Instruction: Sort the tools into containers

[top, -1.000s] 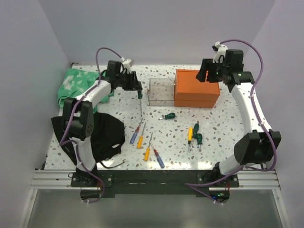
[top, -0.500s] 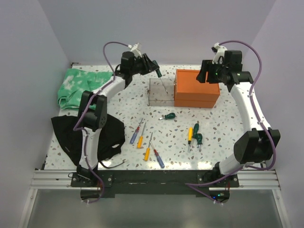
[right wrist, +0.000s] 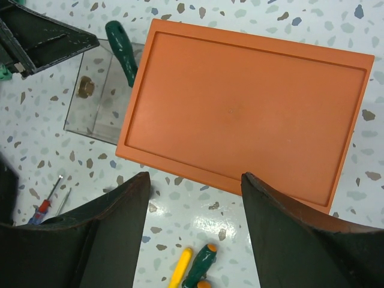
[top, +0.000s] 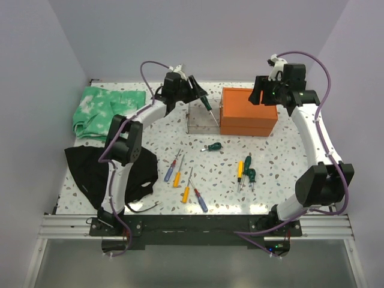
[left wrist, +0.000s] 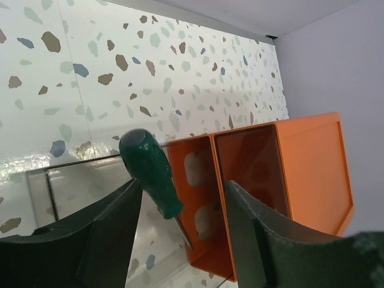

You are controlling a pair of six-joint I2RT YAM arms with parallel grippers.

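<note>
The orange chest (top: 249, 111) stands at the back; its clear drawer tray (top: 198, 123) is pulled out to the left. My left gripper (top: 201, 95) hovers over the tray, jaws wide apart. A green-handled screwdriver (top: 207, 104) hangs tilted between them, tip down into the tray, not clamped. In the left wrist view its handle (left wrist: 150, 171) is beside the left finger (left wrist: 90, 240), by the chest (left wrist: 312, 168). My right gripper (top: 258, 96) is open and empty above the chest (right wrist: 252, 102). Several screwdrivers lie on the table: a stubby green one (top: 211, 146), a yellow one (top: 240, 169), a blue one (top: 169, 174).
A green cloth (top: 99, 108) lies at the back left and a black cloth (top: 114, 171) at the front left. More screwdrivers lie near the front, among them an orange one (top: 186, 193) and a blue-handled one (top: 201, 202). The back wall is close behind the chest.
My left gripper swung right with the green screwdriver from the table to above the drawer tray. Its jaws now stand apart and the screwdriver has dropped lower. The right arm has not moved.
</note>
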